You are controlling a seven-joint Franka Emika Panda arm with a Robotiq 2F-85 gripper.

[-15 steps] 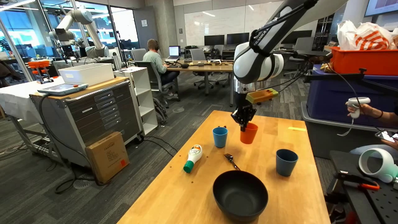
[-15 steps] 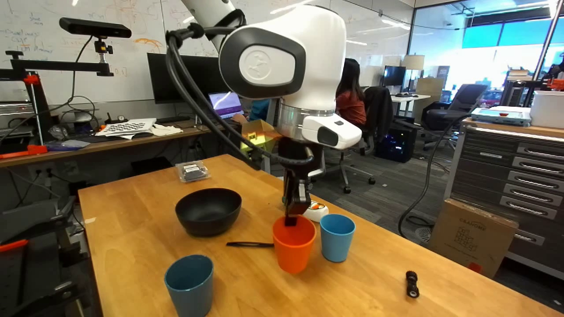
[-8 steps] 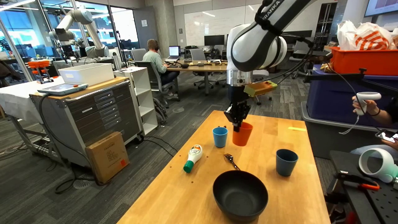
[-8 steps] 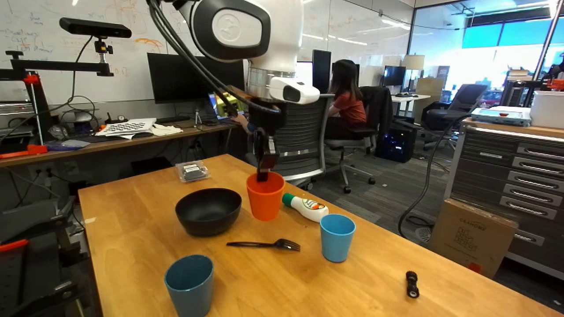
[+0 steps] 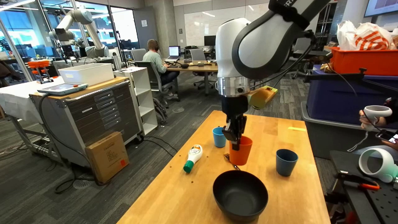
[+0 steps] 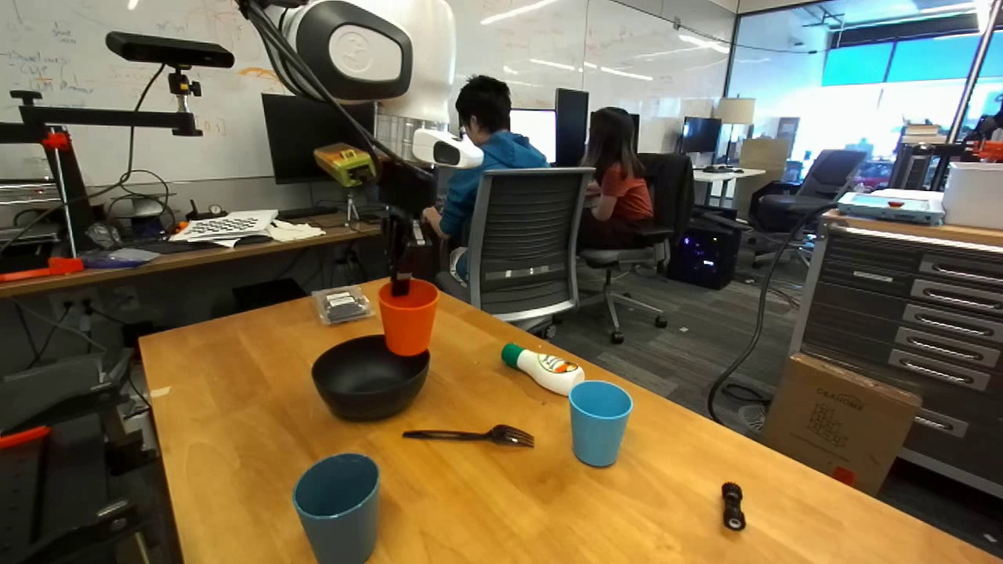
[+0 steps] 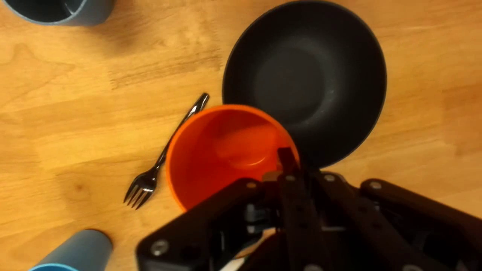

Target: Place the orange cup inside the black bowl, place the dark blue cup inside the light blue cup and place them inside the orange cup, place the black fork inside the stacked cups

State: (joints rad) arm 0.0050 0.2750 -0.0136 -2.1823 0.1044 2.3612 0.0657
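Gripper (image 7: pixel 295 161) clamped tight on orange cup (image 7: pixel 222 154) by its rim; cup aloft, near upright. Wrist view: black bowl (image 7: pixel 292 81) lies twelve o'clock from gripper, one-thirty from cup. Likely next: shift that way, lower.

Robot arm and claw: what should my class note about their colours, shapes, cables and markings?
The arm is white and rounded, with dark grey trim, black cables, a silver ring, partly cut-off lettering and a round emblem. A yellow-green box sits beside the ring. The claw is black and angular, with slim jointed bars and round screw heads.
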